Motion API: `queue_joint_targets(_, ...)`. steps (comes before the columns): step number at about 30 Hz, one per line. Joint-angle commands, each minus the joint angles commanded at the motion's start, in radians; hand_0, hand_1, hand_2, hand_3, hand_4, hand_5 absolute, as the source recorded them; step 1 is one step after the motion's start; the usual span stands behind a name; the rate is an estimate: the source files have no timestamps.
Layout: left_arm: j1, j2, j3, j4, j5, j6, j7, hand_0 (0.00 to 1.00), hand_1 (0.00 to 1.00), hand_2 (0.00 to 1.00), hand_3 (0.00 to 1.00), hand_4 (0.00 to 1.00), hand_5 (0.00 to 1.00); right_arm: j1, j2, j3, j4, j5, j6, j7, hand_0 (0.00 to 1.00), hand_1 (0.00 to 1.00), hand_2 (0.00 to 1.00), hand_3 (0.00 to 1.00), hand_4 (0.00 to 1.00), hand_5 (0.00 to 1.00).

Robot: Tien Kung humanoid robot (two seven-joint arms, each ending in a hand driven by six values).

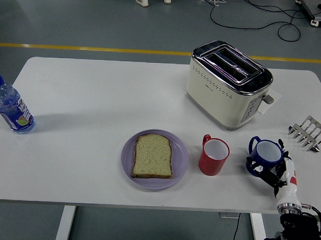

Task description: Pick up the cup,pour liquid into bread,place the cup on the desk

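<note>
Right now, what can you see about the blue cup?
The blue cup is dark blue outside, pale inside, with a handle on its left. It looks glazed and stands upright near the table's front right edge, right of the red cup. The right hand wraps its fingers around its near side.

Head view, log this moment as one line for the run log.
right hand: curled around blue cup | cup upright on table | bread on purple plate | pour: not started
</note>
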Motion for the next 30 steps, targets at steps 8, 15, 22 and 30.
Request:
queue_joint_targets(8,0.006,0.0,-0.017,-0.004,0.001,0.0,0.0,0.645,0.601,0.592,0.525,0.299,0.762,0.01,0.002,-0.006,-0.015,0.022,0.001,0.016,0.96,0.849,0.94,0.998,0.96,0.085)
queue_joint_targets(15,0.006,-0.001,-0.014,-0.003,0.001,0.0,0.0,0.646,0.602,0.593,0.525,0.301,0.766,0.018,0.006,-0.004,-0.026,0.028,0.002,0.021,0.939,0.825,0.927,0.998,0.96,0.094)
queue_joint_targets(22,0.003,-0.002,-0.018,-0.004,0.003,0.0,0.0,0.646,0.603,0.594,0.527,0.3,0.765,0.03,0.01,-0.009,-0.036,0.046,0.006,0.023,0.903,0.795,0.906,0.974,0.956,0.095)
queue_joint_targets(30,-0.002,-0.002,-0.025,-0.004,0.004,-0.001,0.0,0.647,0.603,0.595,0.53,0.295,0.768,0.038,0.011,-0.015,-0.043,0.085,0.017,0.041,0.73,0.644,0.729,0.76,0.918,0.092)
